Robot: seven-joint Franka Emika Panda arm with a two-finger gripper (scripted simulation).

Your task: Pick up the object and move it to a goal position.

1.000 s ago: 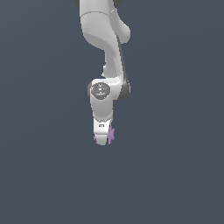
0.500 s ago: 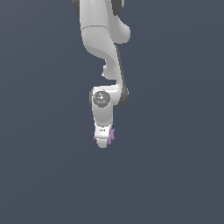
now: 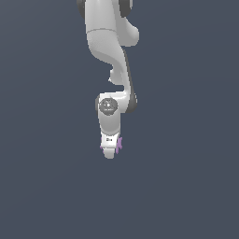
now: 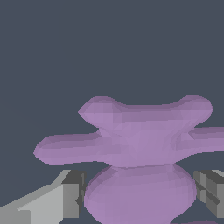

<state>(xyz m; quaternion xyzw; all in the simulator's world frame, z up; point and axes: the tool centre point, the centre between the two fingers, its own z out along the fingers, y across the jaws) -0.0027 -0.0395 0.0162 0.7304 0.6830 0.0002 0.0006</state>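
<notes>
The object (image 4: 135, 144) is a light-purple spiky thing that fills the middle of the wrist view. It sits between the two grey fingertips (image 4: 72, 197), which press against its rounded lower lobe. In the exterior view only small purple spikes of the object (image 3: 118, 144) show beside the white gripper (image 3: 109, 151), which points down and hides most of it. The gripper is shut on the object, which still rests on the blue-grey surface.
A flat dark blue-grey surface (image 3: 186, 186) fills the background in both views. The white arm (image 3: 109, 56) comes down from the top of the exterior view. No other objects show.
The arm and gripper have shifted slightly downward in the exterior view, onto the object. The grasp is new.
</notes>
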